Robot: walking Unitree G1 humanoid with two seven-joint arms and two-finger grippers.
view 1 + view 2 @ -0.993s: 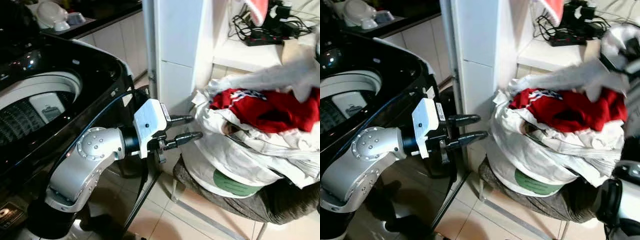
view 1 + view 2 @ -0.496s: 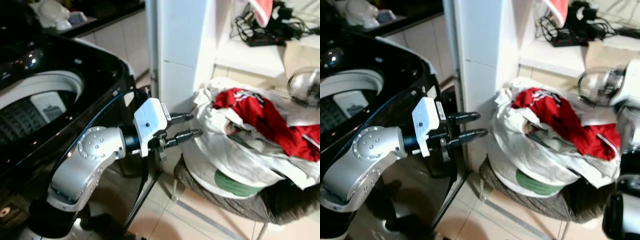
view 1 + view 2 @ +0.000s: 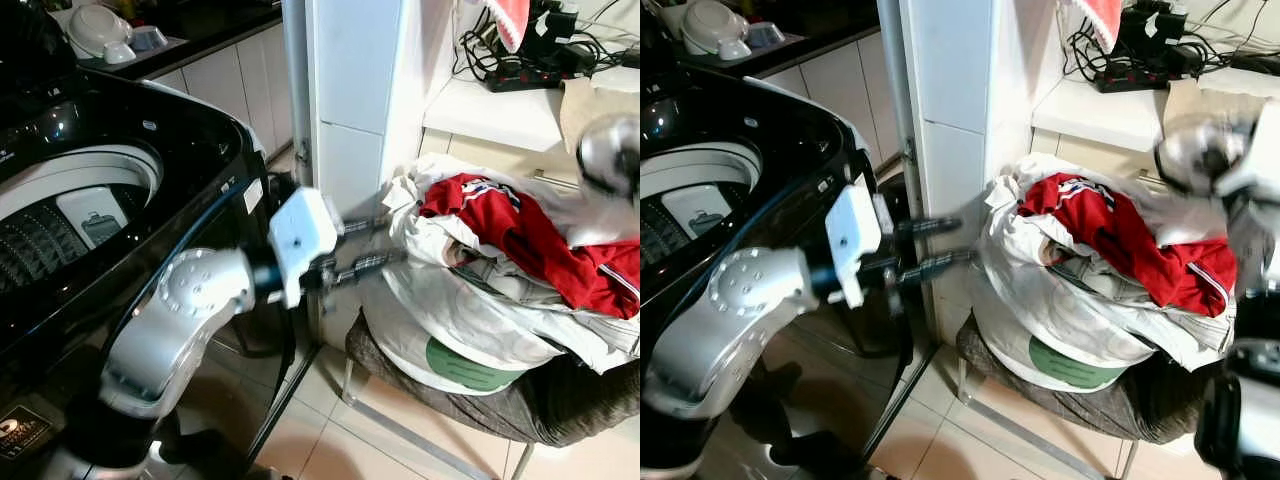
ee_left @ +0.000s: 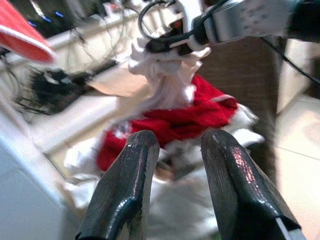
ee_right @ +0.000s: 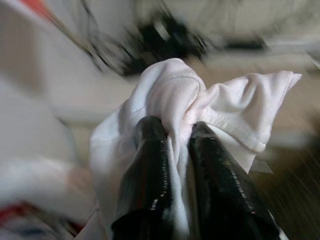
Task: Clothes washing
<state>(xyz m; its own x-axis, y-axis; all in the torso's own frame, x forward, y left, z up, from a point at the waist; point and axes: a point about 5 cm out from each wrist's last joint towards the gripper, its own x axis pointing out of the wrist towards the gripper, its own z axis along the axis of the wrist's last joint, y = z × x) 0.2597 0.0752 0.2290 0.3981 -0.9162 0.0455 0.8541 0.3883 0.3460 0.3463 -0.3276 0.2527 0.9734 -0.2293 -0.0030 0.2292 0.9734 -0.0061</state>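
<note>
Two hands work: the right hand [image 5: 175,210] is clamped on a white garment [image 5: 200,110], lifted above the laundry heap [image 3: 500,270]; the left hand [image 3: 368,246], fingers apart, hangs just beside that heap, the washing machine [image 3: 90,200] to its left.

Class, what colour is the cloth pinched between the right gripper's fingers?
White. The cloth held in the right gripper shows best in the right wrist view.

To your left stands the washer [image 3: 120,190], lid open. Right of it a pillar [image 3: 350,90] rises, and right of that the laundry pile [image 3: 500,270] sits on a stool [image 3: 470,400]. Your left gripper [image 3: 365,250] hangs between washer and pile. Behind the pile, a shelf [image 3: 490,105] carries cables [image 3: 530,55].
</note>
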